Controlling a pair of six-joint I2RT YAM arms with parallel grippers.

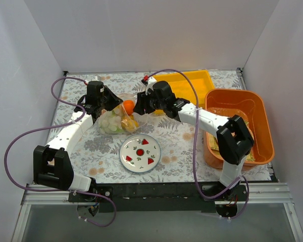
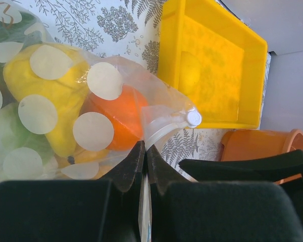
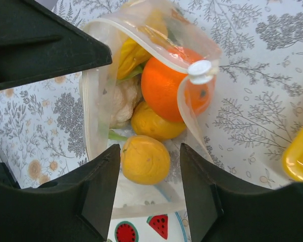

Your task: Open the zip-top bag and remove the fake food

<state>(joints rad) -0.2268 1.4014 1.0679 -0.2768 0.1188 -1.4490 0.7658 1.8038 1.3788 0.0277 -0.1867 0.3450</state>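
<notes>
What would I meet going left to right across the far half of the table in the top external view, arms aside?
Purple cable loop → zip-top bag → yellow tray → orange tub. The white plate lies nearer and overlaps the bag's span, so it is left out.

The zip-top bag (image 1: 116, 122) lies centre-left in the frame on the flowered counter (image 1: 177, 146). The fake food (image 1: 128, 106) is bunched inside it, an orange fruit at the top with yellow and pale green pieces below. The left gripper (image 1: 110, 104) meets the bag's upper-left edge. The right gripper (image 1: 140, 107) sits just right of the orange fruit. A white plate (image 1: 154, 150) lies just below the bag.
</notes>
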